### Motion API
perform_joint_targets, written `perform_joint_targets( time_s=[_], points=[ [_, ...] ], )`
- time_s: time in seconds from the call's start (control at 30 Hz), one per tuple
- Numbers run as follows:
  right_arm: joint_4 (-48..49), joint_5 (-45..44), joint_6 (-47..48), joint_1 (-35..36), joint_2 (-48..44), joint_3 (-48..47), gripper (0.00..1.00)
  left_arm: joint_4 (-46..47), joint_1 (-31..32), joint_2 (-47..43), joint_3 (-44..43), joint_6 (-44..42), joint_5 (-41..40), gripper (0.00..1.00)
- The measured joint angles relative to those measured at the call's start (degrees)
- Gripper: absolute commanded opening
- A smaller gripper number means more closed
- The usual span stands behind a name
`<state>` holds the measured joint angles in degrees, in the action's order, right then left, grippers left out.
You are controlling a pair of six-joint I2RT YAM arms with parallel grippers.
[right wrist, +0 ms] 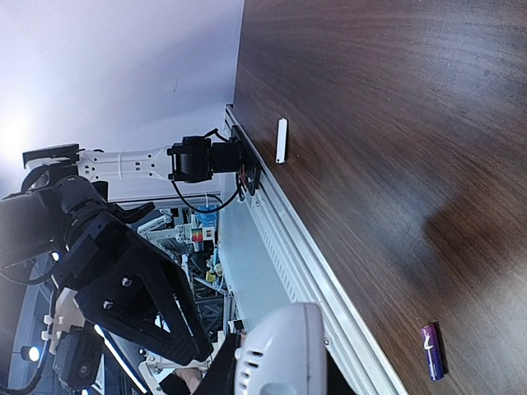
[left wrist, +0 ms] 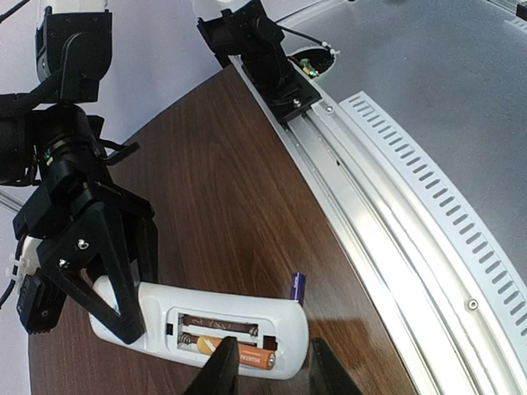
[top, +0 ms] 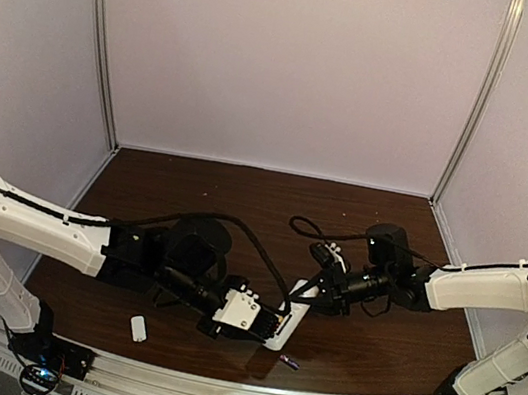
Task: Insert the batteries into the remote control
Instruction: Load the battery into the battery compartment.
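Note:
The white remote control is held back-up above the dark table, its battery bay uncovered. An orange battery sits in the nearer slot; the other slot shows only its spring. My right gripper is shut on the remote's far end. My left gripper hovers at the bay end. Its jaws are partly apart, one finger in front of the orange battery, the other past the remote's end. A purple-blue battery lies loose below the remote, near the table's front edge.
A small plain white rectangular piece lies on the table near the front left. A slotted metal rail runs along the near edge. A black cable loops over the table behind the grippers. Pale walls enclose the table.

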<state>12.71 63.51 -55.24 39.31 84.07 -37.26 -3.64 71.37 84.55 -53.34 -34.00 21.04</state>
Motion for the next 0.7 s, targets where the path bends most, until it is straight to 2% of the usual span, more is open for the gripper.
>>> perform_joint_targets(
  time_s=[0.7],
  points=[
    [-0.09, 0.85, 0.02, 1.40, 1.14, -0.02, 0.00, -1.25, 0.63, 3.69, -1.55, -1.75, -1.36, 0.23]
  ],
)
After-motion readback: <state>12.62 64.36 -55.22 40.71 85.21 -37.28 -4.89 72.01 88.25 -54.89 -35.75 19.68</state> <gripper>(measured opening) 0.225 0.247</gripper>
